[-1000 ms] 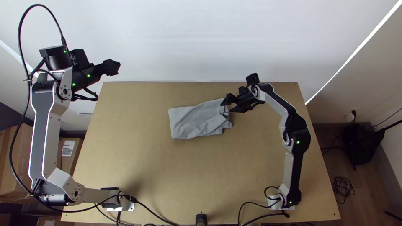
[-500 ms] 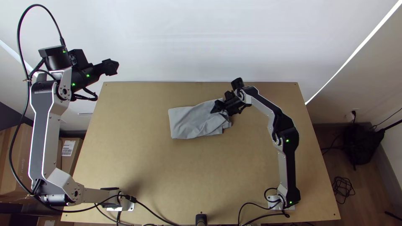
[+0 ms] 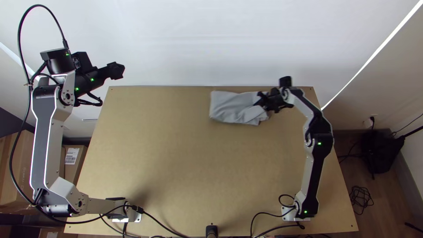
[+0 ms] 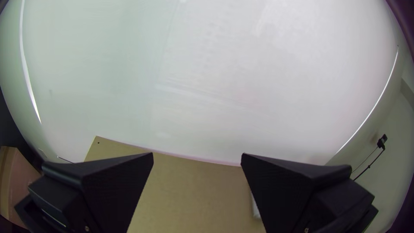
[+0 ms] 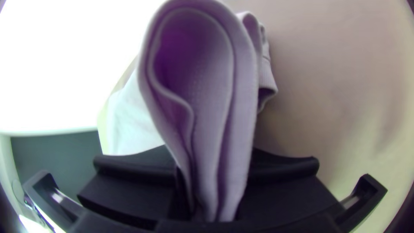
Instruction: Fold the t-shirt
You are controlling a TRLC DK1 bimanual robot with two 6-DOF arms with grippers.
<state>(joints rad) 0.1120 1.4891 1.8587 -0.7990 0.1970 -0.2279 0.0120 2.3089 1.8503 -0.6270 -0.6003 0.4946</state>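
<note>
The grey t-shirt (image 3: pixel 235 107) lies as a small folded bundle near the table's far edge, right of the middle. On its right end is my right gripper (image 3: pixel 261 100). In the right wrist view my right gripper (image 5: pixel 211 185) is shut on several layers of the t-shirt (image 5: pixel 207 86), which bulge up in a loop between the fingers. My left gripper (image 3: pixel 120 70) hangs beyond the table's far left corner, away from the cloth. In the left wrist view my left gripper (image 4: pixel 197 159) has its fingers wide apart, with nothing between them.
The wooden table (image 3: pixel 176 176) stretches in front of the cloth, its far edge along the white wall (image 3: pixel 211 44). Black cables (image 3: pixel 163 224) run along the near edge between the arm bases. Cardboard boxes (image 3: pixel 72 163) stand on the floor at the left.
The right gripper first moved left onto the t-shirt's right end, then right and slightly toward the far edge, with the t-shirt shifting along. The left arm has stayed almost still.
</note>
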